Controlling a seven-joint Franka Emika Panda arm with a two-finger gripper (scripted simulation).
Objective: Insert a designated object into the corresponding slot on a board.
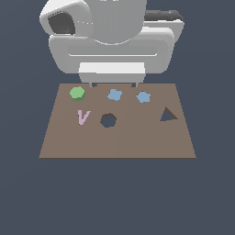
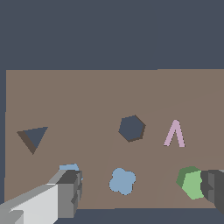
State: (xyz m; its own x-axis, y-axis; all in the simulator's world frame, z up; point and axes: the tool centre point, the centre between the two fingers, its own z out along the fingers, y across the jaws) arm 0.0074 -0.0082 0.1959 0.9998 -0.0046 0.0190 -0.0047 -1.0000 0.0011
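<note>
The green hexagonal block [image 1: 77,93] lies on the brown board [image 1: 137,142] at its far corner, on the exterior view's left. In the wrist view the block [image 2: 189,183] sits right beside one fingertip [image 2: 213,189], which hides its edge. The hexagonal slot [image 1: 108,120] [image 2: 131,128] is empty, near the board's middle. My gripper [image 1: 114,84] [image 2: 142,192] is open and empty, hovering over the board's far edge. A blue flower piece [image 2: 122,181] lies between the fingers.
A blue flower piece and a blue pentagon piece lie along the far edge; the second is partly hidden behind my other fingertip [image 2: 70,190]. A pink letter V [image 1: 82,117] [image 2: 175,134] lies beside the slot. A dark triangular cutout [image 1: 168,115] [image 2: 33,138] is on the exterior view's right.
</note>
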